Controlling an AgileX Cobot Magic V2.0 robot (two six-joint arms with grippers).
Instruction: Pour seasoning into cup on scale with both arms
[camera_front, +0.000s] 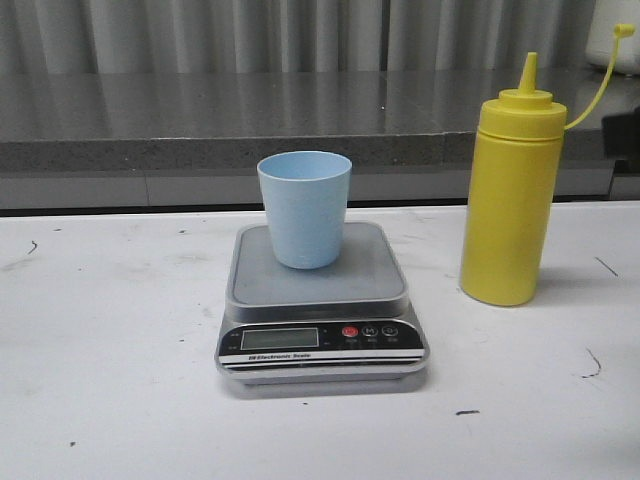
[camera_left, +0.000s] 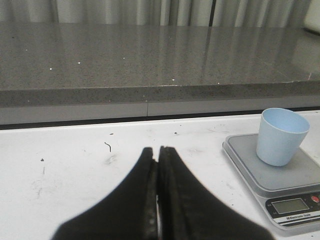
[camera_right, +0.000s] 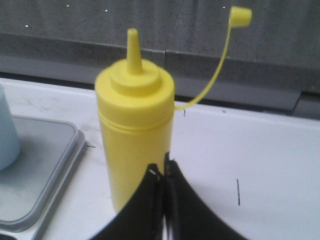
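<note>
The pale blue cup (camera_front: 305, 208) stands upright on the silver-grey scale (camera_front: 318, 305) at the table's middle. The tall yellow seasoning bottle (camera_front: 511, 195) stands upright to the right of the scale, its tip-cap hanging off on its strap (camera_front: 605, 70). Only my right gripper's tip shows in the front view. My left gripper (camera_left: 158, 150) is shut and empty over the table, left of the scale (camera_left: 280, 167) and cup (camera_left: 281, 136). My right gripper (camera_right: 163, 169) is shut and empty to the right of the bottle (camera_right: 135, 125), apart from it.
A grey stone ledge (camera_front: 200, 125) runs along the back of the white table (camera_front: 110, 350). A white object (camera_front: 615, 40) sits at the far right on the ledge. The scale's edge (camera_right: 45, 175) shows beside the bottle in the right wrist view.
</note>
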